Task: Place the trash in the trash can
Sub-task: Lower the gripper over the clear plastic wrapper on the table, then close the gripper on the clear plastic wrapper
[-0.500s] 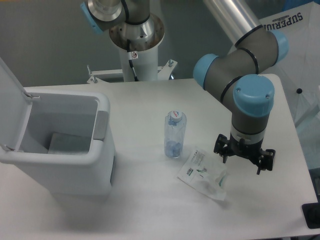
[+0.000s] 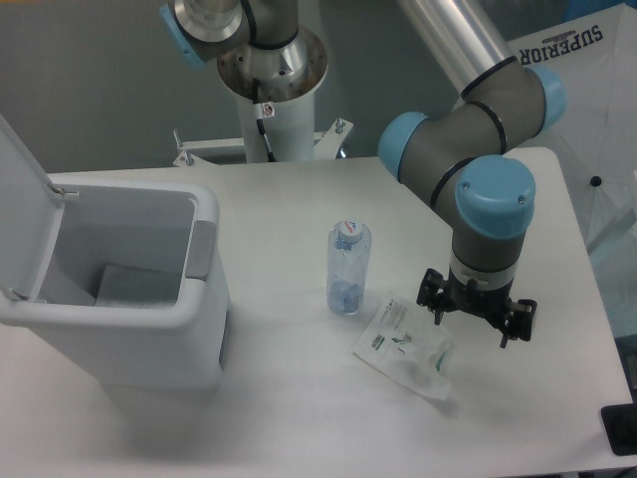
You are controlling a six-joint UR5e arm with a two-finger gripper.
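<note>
On the white desk the trash can stands at the left, its flip lid swung up and back so the inside is open to view; the grey latch tab sits on the wall facing the middle of the desk. The clear plastic bottle stands upright near the centre, white cap on top, well apart from the can. Just beside it, toward the near right, the flat clear packet with the white-green label lies flat on the desk, not touching the bottle.

The arm reaches in from the upper right, its wrist pointing straight down. The end effector hangs just beside the packet's right edge, with its two dark fingers spread wide apart and nothing between them. Whether a fingertip touches the packet cannot be told from this view.
</note>
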